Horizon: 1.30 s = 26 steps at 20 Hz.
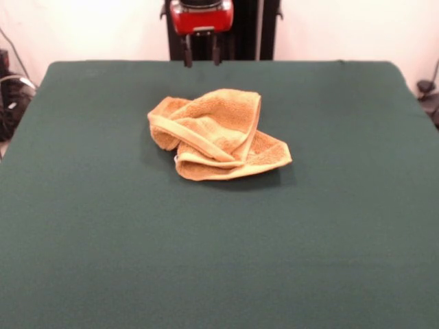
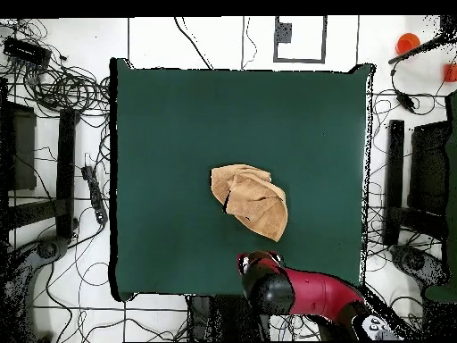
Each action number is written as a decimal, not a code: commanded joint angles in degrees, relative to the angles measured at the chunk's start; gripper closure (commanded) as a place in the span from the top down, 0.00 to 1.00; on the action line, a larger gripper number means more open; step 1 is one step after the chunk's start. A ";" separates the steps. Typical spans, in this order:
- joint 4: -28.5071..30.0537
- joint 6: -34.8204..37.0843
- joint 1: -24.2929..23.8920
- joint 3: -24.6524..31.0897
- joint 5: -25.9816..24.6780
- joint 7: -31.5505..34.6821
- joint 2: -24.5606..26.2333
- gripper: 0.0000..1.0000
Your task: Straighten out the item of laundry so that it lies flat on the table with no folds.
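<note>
The golden-orange towel [image 1: 216, 133] lies crumpled near the middle of the dark green table [image 1: 206, 260], folded over itself in several layers with a paler band showing along the folded edges. It also shows in the overhead view [image 2: 252, 201] on the table [image 2: 178, 134]. My gripper [image 1: 202, 60] hangs at the table's far edge, drawn back behind the towel and above the cloth, its two dark fingers apart and holding nothing. In the overhead view the gripper [image 2: 259, 268] sits below the towel near the table's bottom edge, clear of it.
The red arm [image 2: 308, 295] reaches in from the bottom right in the overhead view. Cables and black stands [image 2: 67, 170] surround the table on the floor. The black pedestal [image 1: 240, 31] stands behind the table's far edge.
</note>
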 commanded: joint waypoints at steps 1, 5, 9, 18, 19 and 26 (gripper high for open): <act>-2.32 2.72 1.09 5.33 3.32 7.52 -0.03 1.00; -2.93 3.15 1.65 5.35 3.49 7.46 0.20 1.00; -3.44 3.47 2.07 5.36 3.06 6.90 0.41 1.00; -4.09 3.95 3.49 5.18 2.80 6.61 0.72 1.00; -4.29 4.15 3.73 5.14 2.65 6.40 0.73 1.00; -5.60 5.41 4.73 5.27 2.76 5.86 1.46 1.00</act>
